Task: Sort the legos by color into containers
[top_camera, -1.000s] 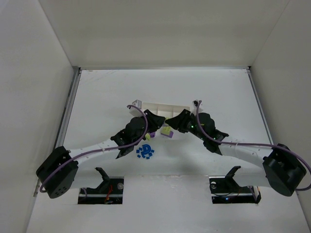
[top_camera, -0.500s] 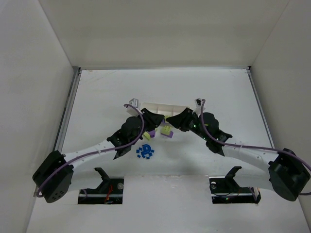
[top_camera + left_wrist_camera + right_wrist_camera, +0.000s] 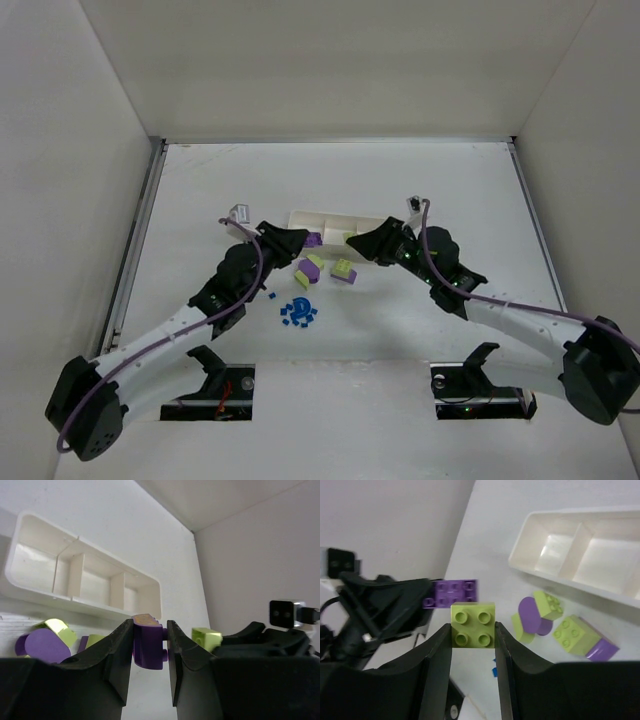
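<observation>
My left gripper (image 3: 300,241) is shut on a purple brick (image 3: 313,240); the left wrist view shows this brick (image 3: 148,642) clamped between the fingers (image 3: 150,630). My right gripper (image 3: 360,240) is shut on a yellow-green brick (image 3: 349,237), seen studs-up in the right wrist view (image 3: 473,624). The two held bricks are close together but apart, in front of the white three-compartment tray (image 3: 335,218). A purple and yellow-green pair (image 3: 308,272) and another (image 3: 343,271) lie on the table below them. Tiny blue pieces (image 3: 297,312) lie nearer the arms.
The tray (image 3: 82,572) looks empty in the left wrist view, and its compartments (image 3: 580,550) also in the right wrist view. The loose pairs (image 3: 535,615) (image 3: 577,636) sit between the tray and the blue pieces. White walls enclose the table.
The left arm has swung out to the left and the right arm has shifted right. The grippers have drawn apart, each holding one brick, and now sit nearer the tray.
</observation>
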`<control>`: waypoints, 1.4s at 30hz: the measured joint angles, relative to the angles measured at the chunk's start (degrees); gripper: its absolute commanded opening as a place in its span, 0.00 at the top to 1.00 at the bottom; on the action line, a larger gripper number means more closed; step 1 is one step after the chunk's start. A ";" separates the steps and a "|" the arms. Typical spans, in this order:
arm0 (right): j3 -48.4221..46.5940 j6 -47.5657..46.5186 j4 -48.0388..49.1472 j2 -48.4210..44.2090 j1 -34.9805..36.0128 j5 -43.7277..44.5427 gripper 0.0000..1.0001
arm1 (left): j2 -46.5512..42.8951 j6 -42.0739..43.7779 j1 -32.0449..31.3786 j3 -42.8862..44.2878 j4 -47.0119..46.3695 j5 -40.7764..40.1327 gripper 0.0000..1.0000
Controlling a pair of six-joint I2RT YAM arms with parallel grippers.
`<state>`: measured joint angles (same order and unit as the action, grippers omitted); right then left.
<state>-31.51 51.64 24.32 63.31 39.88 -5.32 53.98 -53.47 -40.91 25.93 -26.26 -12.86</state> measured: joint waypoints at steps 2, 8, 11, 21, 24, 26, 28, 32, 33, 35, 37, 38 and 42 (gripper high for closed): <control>-1.42 -1.84 -2.36 0.70 -0.33 1.31 0.79 | -3.82 0.68 0.81 0.00 1.60 -0.02 0.91; -8.52 -7.82 -7.13 8.68 -0.42 5.79 0.79 | -12.41 2.93 4.68 -0.07 7.80 -0.07 0.90; -11.32 -10.12 -8.66 13.29 -0.42 7.39 0.79 | -14.58 3.76 6.40 -0.15 11.19 -0.20 0.90; -28.52 -13.46 -12.00 33.90 0.92 8.09 0.79 | -16.59 5.01 8.68 -3.15 16.39 -0.24 0.90; -32.17 -13.49 -12.44 38.60 1.42 7.87 0.78 | -16.61 5.01 8.74 -3.76 16.24 -0.28 0.90; -34.12 -13.55 -13.18 40.81 1.49 7.85 0.79 | -16.52 5.01 8.74 -4.07 16.26 -0.31 0.90; -35.63 -13.73 -14.03 42.21 1.49 7.87 0.79 | -16.22 5.01 8.74 -4.20 16.17 -0.44 0.90; -36.81 -13.97 -14.75 42.80 1.44 7.89 0.79 | -15.08 5.01 8.76 -4.22 15.56 -0.52 0.89; -36.81 -13.97 -14.75 42.71 1.44 7.93 0.79 | -14.60 5.01 8.76 -4.22 15.30 -0.59 0.89; -36.37 -14.01 -14.80 42.27 1.46 8.20 0.79 | -13.38 5.01 8.76 -4.22 14.62 -0.66 0.89; -34.69 -14.34 -14.91 40.74 1.44 8.87 0.78 | -11.50 5.01 8.76 -4.22 13.62 -0.68 0.89; -33.48 -14.56 -14.93 39.58 1.44 9.38 0.78 | -10.47 5.03 8.76 -4.22 13.03 -0.70 0.89; -30.25 -15.52 -15.39 35.91 0.98 11.10 0.74 | -6.34 5.20 8.76 -4.15 10.51 -0.72 0.89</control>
<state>-61.76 36.12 8.93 99.22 40.86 5.78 47.64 -48.27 -32.14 21.78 -15.75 -13.58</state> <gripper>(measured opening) 0.416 0.268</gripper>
